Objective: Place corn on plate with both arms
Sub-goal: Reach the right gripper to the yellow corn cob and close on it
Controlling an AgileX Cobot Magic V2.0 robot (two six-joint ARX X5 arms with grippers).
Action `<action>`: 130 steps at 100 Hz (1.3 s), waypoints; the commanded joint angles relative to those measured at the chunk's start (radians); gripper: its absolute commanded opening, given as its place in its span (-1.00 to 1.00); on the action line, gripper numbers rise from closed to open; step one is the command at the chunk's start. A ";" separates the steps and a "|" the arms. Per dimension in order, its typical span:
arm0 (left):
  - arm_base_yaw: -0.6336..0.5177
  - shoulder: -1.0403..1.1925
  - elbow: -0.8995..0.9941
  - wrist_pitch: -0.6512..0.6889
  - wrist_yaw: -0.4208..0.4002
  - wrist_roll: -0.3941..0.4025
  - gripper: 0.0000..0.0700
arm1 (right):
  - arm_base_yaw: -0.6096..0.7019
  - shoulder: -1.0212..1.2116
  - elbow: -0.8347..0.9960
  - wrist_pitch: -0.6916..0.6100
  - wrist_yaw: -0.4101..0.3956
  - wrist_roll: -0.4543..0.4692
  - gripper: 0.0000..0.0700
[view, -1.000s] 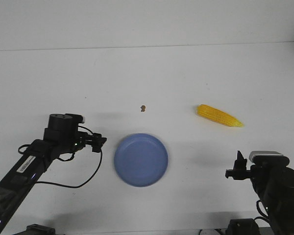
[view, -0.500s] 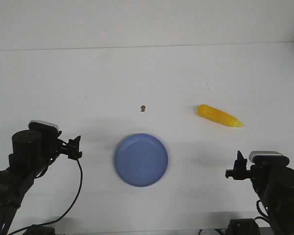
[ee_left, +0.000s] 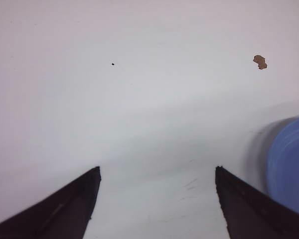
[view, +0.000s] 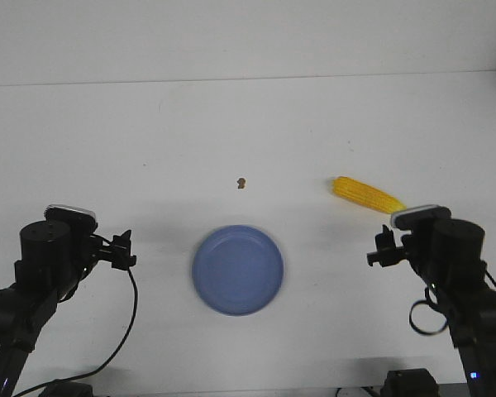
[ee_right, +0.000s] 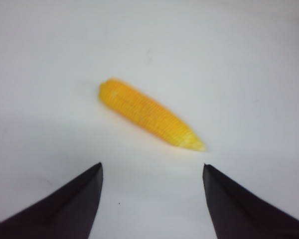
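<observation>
The yellow corn (view: 360, 192) lies on the white table at the right, its narrow tip just behind my right arm's camera block. In the right wrist view the corn (ee_right: 149, 115) lies a short way beyond my right gripper (ee_right: 152, 166), which is open and empty. In the front view my right gripper (view: 382, 251) sits below the corn and to the right of the plate. The blue plate (view: 237, 270) lies empty at the centre front. My left gripper (view: 122, 251) stands left of the plate, open and empty (ee_left: 157, 169), with the plate's rim (ee_left: 291, 164) off to one side.
A tiny brown speck (view: 241, 182) lies on the table behind the plate; the left wrist view also catches the speck (ee_left: 260, 61). Black cables hang from both arms near the table's front edge.
My left arm drew back to the left, away from the plate, then held still. My right arm has moved forward toward the corn. Corn and plate have not moved.
</observation>
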 commanded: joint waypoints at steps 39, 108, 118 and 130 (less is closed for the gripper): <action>-0.001 0.007 0.010 0.001 0.002 -0.026 0.32 | 0.034 0.608 0.349 -0.022 -0.042 -0.241 0.24; -0.001 0.007 0.010 0.002 0.002 -0.043 0.32 | -0.042 0.872 0.410 0.026 -0.124 -0.338 0.24; -0.001 0.007 0.010 0.001 0.002 -0.043 0.32 | -0.050 0.901 0.410 0.040 -0.130 -0.337 0.24; -0.001 0.007 0.010 0.001 0.002 -0.046 0.32 | -0.054 0.930 0.410 0.053 -0.128 -0.337 0.34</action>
